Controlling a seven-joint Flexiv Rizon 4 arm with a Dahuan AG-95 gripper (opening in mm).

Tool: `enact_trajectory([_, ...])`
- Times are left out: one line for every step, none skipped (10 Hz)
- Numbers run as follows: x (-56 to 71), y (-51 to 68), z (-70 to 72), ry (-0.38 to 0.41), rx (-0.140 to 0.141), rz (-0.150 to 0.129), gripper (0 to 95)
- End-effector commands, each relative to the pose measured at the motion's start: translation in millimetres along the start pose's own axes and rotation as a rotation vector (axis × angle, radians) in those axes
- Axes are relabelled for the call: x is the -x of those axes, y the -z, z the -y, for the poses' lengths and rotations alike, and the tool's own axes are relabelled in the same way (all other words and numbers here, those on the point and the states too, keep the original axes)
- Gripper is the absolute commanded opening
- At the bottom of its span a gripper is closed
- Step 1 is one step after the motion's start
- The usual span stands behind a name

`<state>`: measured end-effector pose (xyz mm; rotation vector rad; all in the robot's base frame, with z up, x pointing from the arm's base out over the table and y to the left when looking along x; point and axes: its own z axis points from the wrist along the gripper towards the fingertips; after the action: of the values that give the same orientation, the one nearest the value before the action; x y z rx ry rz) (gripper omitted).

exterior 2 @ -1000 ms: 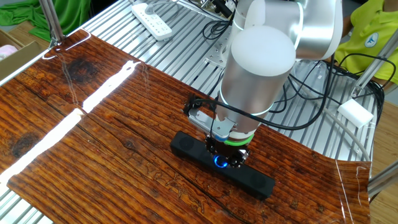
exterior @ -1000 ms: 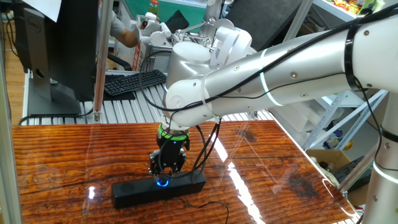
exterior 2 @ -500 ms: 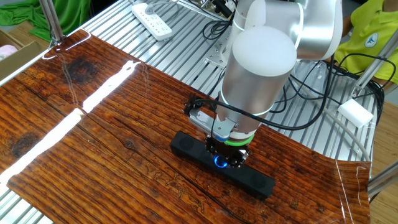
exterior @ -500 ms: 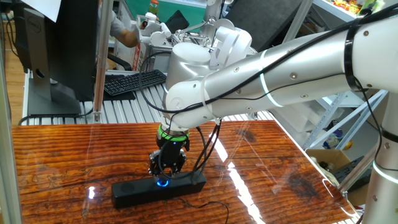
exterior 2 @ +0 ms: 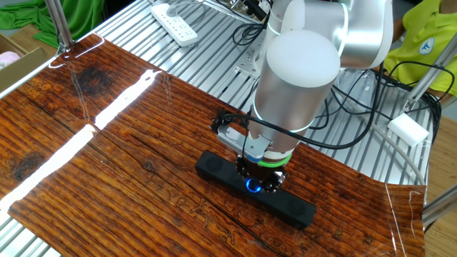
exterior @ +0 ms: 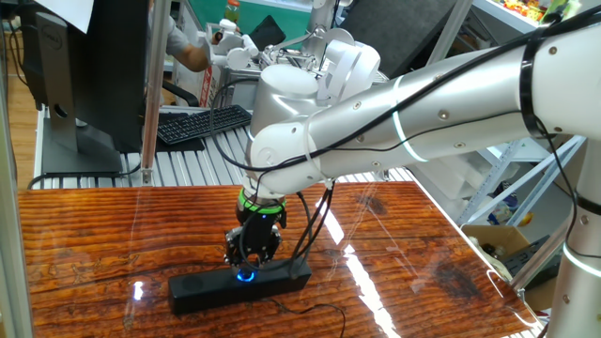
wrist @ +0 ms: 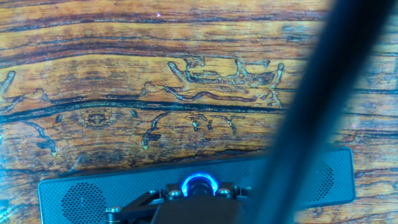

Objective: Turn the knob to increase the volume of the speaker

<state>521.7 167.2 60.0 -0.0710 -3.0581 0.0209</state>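
Note:
The speaker (exterior: pixel 197 289) is a long black bar lying on the wooden table, also seen in the other fixed view (exterior 2: pixel 294 208) and along the bottom of the hand view (wrist: pixel 87 194). The knob (exterior: pixel 245 274) glows blue at its middle, in the other fixed view (exterior 2: pixel 250 185) and in the hand view (wrist: pixel 199 183) too. My gripper (exterior: pixel 250 261) points straight down onto the knob, fingers closed around it; it shows in the other fixed view (exterior 2: pixel 258 180) and at the bottom of the hand view (wrist: pixel 199 198). The knob's body is mostly hidden by the fingers.
A black keyboard (exterior: pixel 202 124) and a monitor (exterior: pixel 84 75) stand behind the table, with a metal post (exterior: pixel 150 94) at its back edge. A white power strip (exterior 2: pixel 175 23) lies on the metal grating. A dark cable (wrist: pixel 311 106) crosses the hand view.

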Motion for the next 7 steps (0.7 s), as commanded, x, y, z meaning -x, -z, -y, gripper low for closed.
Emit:
enact_trajectory([0.5,-1.7,0.2,0.003,0.000,0.001,38.0])
enact_trajectory([0.9,-2.7,0.1,0.006,0.000,0.003,38.0])
enact_trajectory([0.9,-2.8,0.1,0.014,-0.001,0.003,38.0])
enact_trajectory([0.9,-2.7,0.1,0.017,0.003,0.003,38.0])
enact_trajectory([0.8,-2.5,0.1,0.029,0.005,0.003,38.0])
enact_trajectory([0.7,-2.2,0.1,0.047,0.008,-0.003,38.0])
enact_trajectory([0.7,-2.2,0.1,0.071,0.003,-0.002,38.0])
